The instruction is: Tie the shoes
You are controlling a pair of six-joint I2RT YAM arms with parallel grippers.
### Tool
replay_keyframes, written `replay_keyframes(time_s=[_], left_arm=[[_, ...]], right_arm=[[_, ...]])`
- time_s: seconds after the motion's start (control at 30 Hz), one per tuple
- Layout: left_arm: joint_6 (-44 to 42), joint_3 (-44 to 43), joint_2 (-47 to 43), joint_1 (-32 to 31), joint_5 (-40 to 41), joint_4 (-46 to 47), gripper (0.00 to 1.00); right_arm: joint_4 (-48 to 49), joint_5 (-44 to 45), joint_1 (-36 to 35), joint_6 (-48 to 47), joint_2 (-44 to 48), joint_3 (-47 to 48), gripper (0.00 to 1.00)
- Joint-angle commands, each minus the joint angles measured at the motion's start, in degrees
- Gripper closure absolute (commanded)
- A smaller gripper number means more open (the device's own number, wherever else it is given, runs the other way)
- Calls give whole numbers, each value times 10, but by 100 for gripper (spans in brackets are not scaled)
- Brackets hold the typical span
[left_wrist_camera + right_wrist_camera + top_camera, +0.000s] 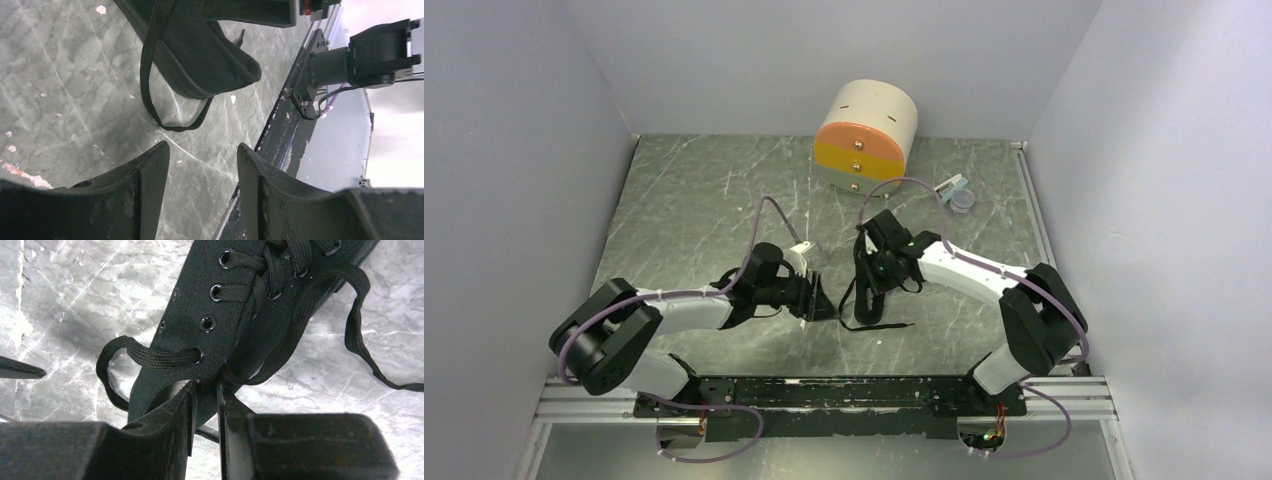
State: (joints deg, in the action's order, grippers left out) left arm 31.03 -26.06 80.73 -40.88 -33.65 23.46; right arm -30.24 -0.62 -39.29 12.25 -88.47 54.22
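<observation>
The black lace-up shoe [865, 298] is at the middle of the table, with its laces untied. My right gripper [876, 268] is slightly open at the shoe's upper edge by the top eyelets [220, 285], with nothing pinched between the jaws [206, 387]. One lace [145, 356] loops out from the top eyelet and another trails to the right [360, 340]. My left gripper [821, 300] is open and empty just left of the shoe. In the left wrist view its jaws [202, 147] stand apart above bare table, short of the shoe's heel [210, 55] and a lace loop [150, 100].
A round cream drawer box [866, 137] with orange and yellow fronts stands at the back. A small clear container [957, 192] lies to its right. Grey walls close in three sides. A black rail [824, 395] runs along the near edge.
</observation>
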Motion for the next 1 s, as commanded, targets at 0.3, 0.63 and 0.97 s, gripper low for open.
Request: replay_keyframes(time_s=[0.3, 0.63, 0.97], left_arm=[[-56, -105, 115, -21, 117, 2, 35], [-84, -165, 204, -22, 102, -15, 44], [-80, -177, 231, -21, 105, -18, 63]], right_arm=[[-40, 9, 27, 19, 68, -12, 66], [-85, -54, 178, 57, 136, 6, 48], [-71, -168, 294, 171, 35, 37, 39]])
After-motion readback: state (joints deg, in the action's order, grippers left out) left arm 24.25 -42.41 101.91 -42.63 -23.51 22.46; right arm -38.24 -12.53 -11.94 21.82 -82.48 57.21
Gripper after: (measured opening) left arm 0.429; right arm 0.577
